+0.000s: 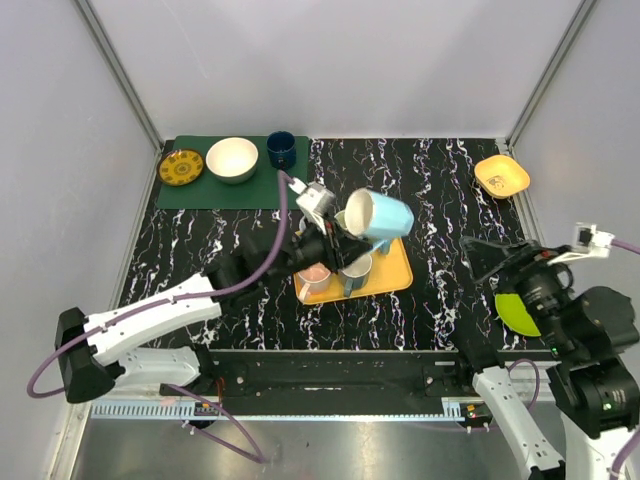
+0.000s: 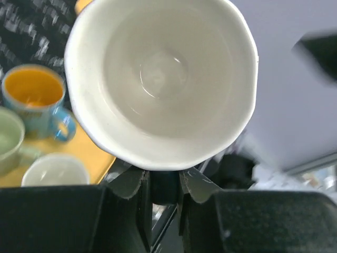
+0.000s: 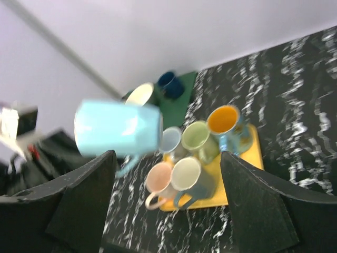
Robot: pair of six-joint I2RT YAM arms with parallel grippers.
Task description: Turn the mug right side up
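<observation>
Currently mug (image 1: 385,215) sideways, axis level, mouth toward left tool (image 2: 163,190), which grips it; right tool (image 3: 171,197) spread wide, empty.

Black marbled table (image 1: 440,200) bears tray (image 1: 397,273), mat (image 1: 200,195), bowl (image 1: 502,176).

Lab robot cell: white panel walls (image 1: 350,60), aluminium frame posts (image 1: 119,72), black marbled tabletop (image 1: 440,230).
</observation>
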